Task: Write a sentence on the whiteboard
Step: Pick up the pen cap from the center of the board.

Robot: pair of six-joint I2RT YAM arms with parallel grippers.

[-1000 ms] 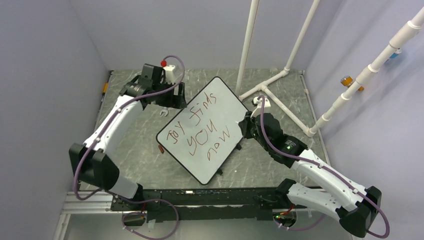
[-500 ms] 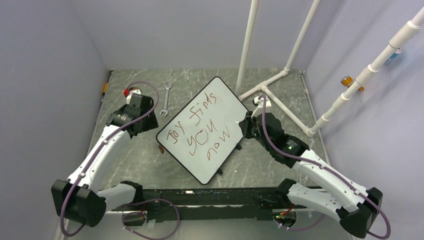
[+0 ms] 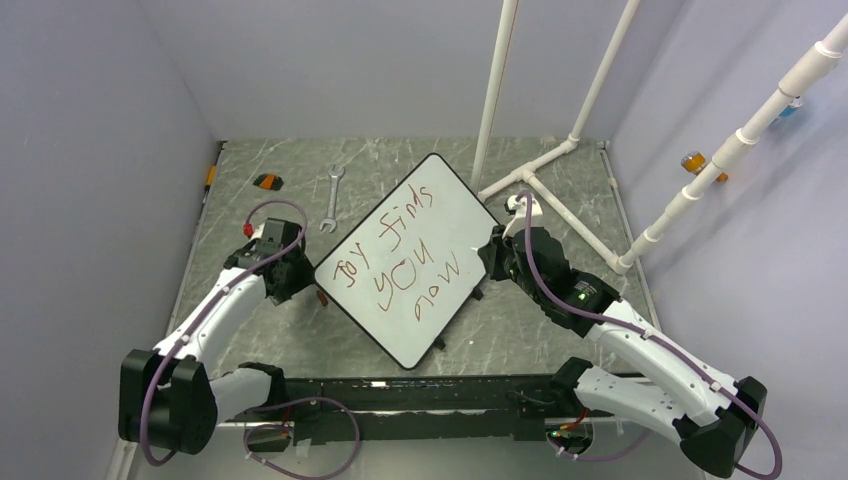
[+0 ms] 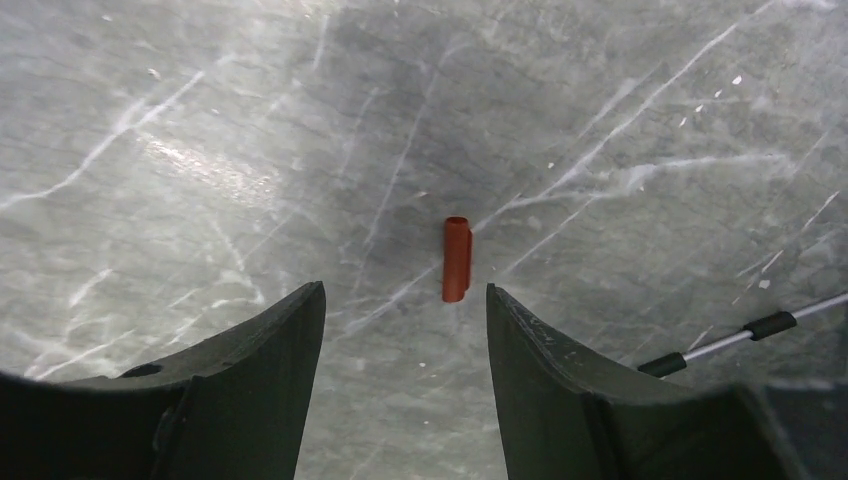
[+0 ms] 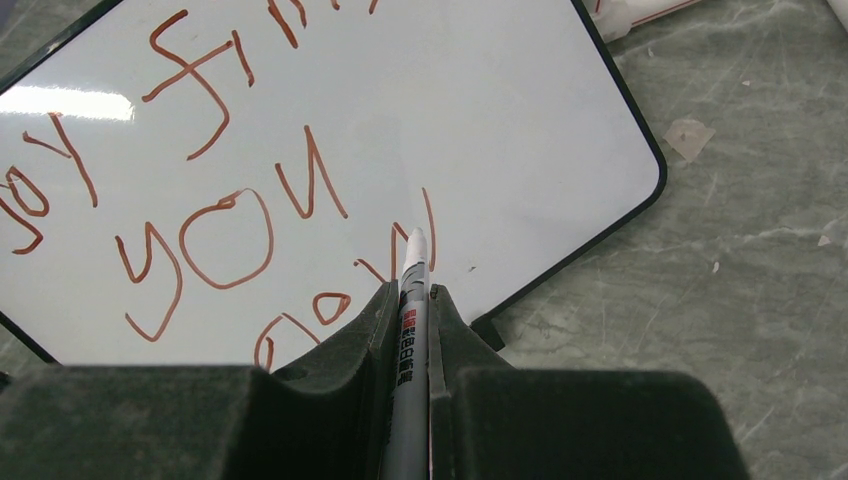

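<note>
Top external: high behind the arm bases, looking down on the whole worktop point(image 3: 310, 340).
Left wrist: close, facing down past the left tool point(image 4: 405, 292) at the worktop.
Right wrist: close, tilted past the right tool point(image 5: 412, 295) onto the whiteboard point(image 5: 500, 110) — shared with the top view.

whiteboard point(image 3: 457, 212) | sentence point(image 3: 392, 272): "Joy finds YOU now" | marker point(image 5: 411, 330) label: red and black print, illegible

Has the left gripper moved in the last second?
Yes. The left gripper has come back toward the arm bases, from over the wrench to the whiteboard and its left corner, now above a small red cap.
</note>
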